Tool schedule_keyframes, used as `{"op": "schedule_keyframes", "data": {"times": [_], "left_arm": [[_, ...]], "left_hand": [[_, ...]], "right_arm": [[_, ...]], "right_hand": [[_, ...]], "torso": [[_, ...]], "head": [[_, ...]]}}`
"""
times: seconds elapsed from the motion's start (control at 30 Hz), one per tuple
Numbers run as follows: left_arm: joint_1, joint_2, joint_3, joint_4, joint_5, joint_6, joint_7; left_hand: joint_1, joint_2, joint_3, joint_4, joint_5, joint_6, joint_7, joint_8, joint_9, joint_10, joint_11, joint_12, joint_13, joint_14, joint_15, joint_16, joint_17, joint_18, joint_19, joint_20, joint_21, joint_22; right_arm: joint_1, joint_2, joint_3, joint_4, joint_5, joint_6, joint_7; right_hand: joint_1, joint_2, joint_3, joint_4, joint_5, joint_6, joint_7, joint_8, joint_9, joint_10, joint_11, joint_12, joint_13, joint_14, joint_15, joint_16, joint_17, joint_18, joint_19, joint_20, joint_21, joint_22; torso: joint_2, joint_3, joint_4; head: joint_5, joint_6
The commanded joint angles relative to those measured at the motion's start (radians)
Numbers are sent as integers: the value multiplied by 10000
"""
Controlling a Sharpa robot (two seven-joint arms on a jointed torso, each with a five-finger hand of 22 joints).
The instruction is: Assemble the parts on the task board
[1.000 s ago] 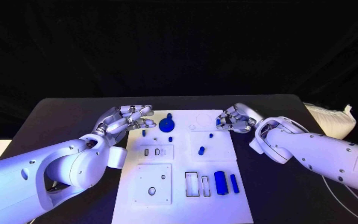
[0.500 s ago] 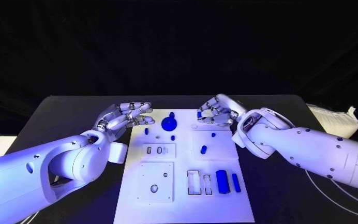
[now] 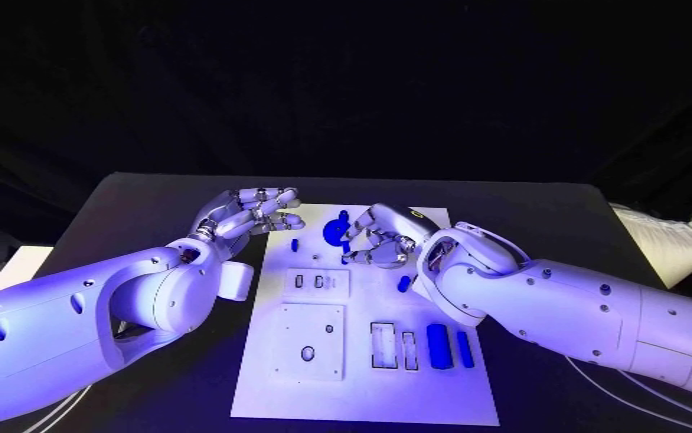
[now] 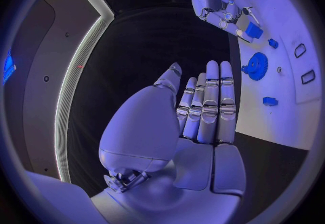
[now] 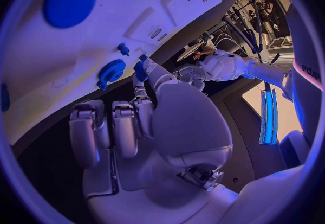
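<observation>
Now the silver right hand, pinching a small blue block, hovers just right of the round blue gear at the white board's top, while the empty, open left hand waits upper left.

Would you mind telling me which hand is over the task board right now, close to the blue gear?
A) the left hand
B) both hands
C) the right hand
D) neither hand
C: in the head view the right hand is above the task board beside the blue gear, while the left hand hovers over the black table off the board's edge.
</observation>
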Motion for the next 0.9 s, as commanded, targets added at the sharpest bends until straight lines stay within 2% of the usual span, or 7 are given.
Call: {"op": "schedule_keyframes", "data": {"times": [0.03, 0.23, 0.4, 0.57, 0.7, 0.9], "left_arm": [[2, 40, 6, -6, 89, 223, 139], [2, 67, 6, 10, 97, 237, 129], [2, 78, 5, 14, 99, 244, 117], [2, 90, 5, 9, 99, 253, 102], [2, 92, 5, 10, 99, 258, 85], [1, 95, 5, 10, 99, 263, 75]], "left_hand": [[36, 58, -3, -53, -16, 51, 26, -43, 4, 30, -7, -44, -6, -28, 34, -33, 10, 36, 10, 26, -40, -12], [36, 58, -3, -53, -16, 51, 26, -43, 4, 30, -7, -44, -6, -28, 34, -33, 10, 36, 10, 26, -40, -12], [36, 58, -3, -53, -16, 51, 26, -43, 4, 30, -7, -44, -6, -28, 34, -33, 10, 36, 10, 26, -40, -12], [37, 59, -2, -54, -16, 52, 27, -45, 4, 30, -7, -45, -6, -27, 34, -35, 12, 36, 10, 26, -40, -13], [38, 60, 0, -56, -16, 52, 28, -47, 4, 29, -6, -45, -6, -26, 34, -38, 16, 36, 11, 26, -41, -14], [37, 58, 0, -57, -16, 50, 31, -50, 3, 27, -5, -47, -7, -26, 35, -40, 19, 35, 11, 26, -41, -15]], "right_arm": [[-144, 225, -40, -75, -915, 521, -456], [-284, 551, -124, -204, -1098, 866, -517], [-333, 704, -176, -267, -1215, 1003, -545], [-356, 769, -197, -263, -1268, 1107, -541], [-369, 784, -206, -240, -1283, 1213, -501], [-376, 741, -212, -227, -1370, 1398, -530]], "right_hand": [[-93, 17, 73, 57, 8, 318, -243, 69, 156, 174, -27, -48, 1310, 1078, -63, 40, 2635, -183, 961, -42, 32, 2477], [-111, 2, 74, 57, 10, 305, -241, 61, 155, 149, -27, -113, 1274, 1078, -62, 40, 2635, -173, 939, -42, 13, 2437], [-129, -8, 73, 59, 14, 296, -238, 54, 155, 142, -24, -128, 1267, 1078, -61, 40, 2635, -172, 935, -41, 9, 2430], [-178, -21, 71, 75, 18, 284, -230, 45, 156, 142, -18, -127, 1270, 1078, -59, 40, 2635, -171, 933, -40, 8, 2427], [-198, -25, 71, 82, 21, 280, -229, 41, 157, 140, -16, -130, 1269, 1078, -57, 40, 2635, -172, 936, -40, 10, 2431], [-234, -37, 68, 94, 24, 272, -225, 35, 157, 139, -13, -131, 1269, 1078, -55, 40, 2635, -171, 934, -38, 8, 2429]], "torso": [[9, 12, -13], [25, 21, -11], [20, 16, -8], [27, 33, -14], [27, 29, -33], [21, 34, -17]], "head": [[72, -28], [184, -56], [208, -98], [241, -125], [260, -140], [263, -157]]}}
